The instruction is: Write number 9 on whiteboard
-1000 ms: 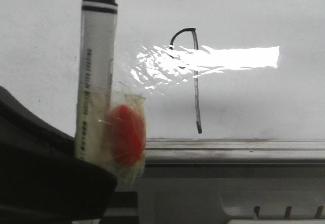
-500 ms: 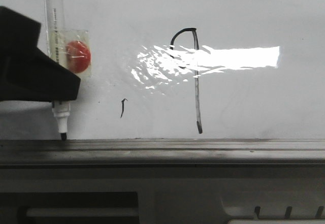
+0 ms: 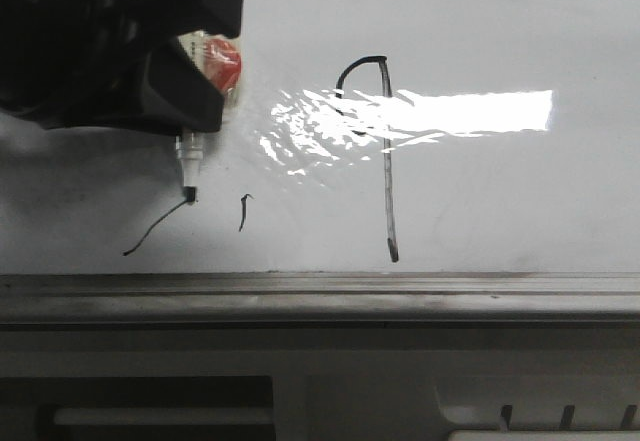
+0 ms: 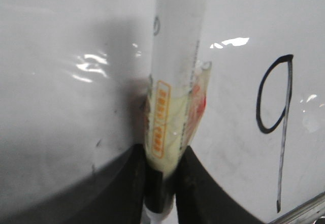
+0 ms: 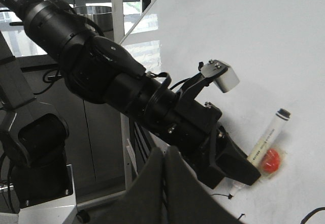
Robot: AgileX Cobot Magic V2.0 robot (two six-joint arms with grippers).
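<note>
Whiteboard [image 3: 480, 21], number 9 [image 3: 385, 161] well right of left fingers [image 3: 190, 101]

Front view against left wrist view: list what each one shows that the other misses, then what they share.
Only the front view shows the marker's tip at the end of a curved black streak, a small tick mark, and the grey rail along its whole length. Only the left wrist view shows the number 9's loop free of glare, and the printed label on the marker. Both show the whiteboard, the 9, and the left end effector shut on the marker.
</note>
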